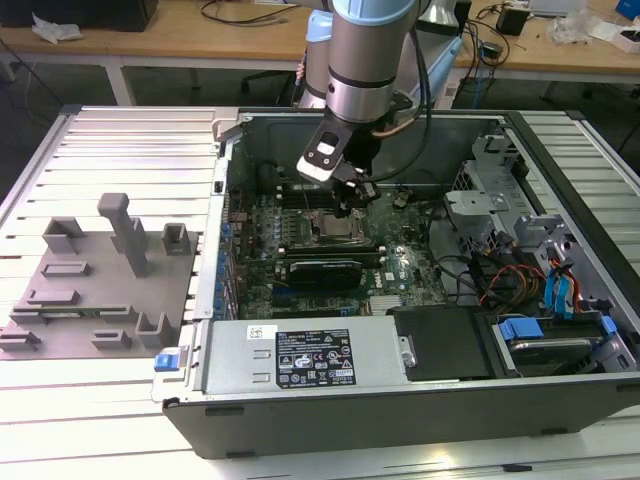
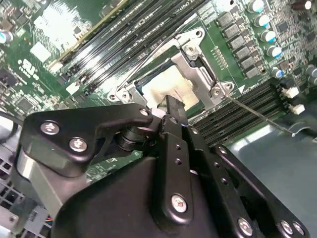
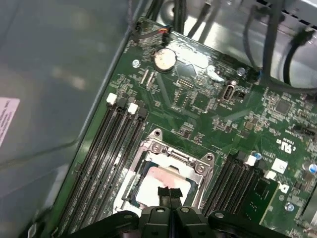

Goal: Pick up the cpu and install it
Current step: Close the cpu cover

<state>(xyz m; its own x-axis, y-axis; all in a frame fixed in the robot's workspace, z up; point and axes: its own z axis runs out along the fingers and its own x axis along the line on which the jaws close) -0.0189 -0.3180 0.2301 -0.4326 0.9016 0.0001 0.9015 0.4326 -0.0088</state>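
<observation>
Inside the open case, the jaws of the arm hang pinched shut and seemingly empty, their tips straight above the cpu, which lies flat in the socket at the middle of the motherboard, one edge just under them.

Your exterior view looks down steeply from high and well back over the open case, with the arm entering at 12 o'clock and the socket near centre. Both wrist views sit close above the board, looking down past the gripper at that same socket, each from a different side.
</observation>
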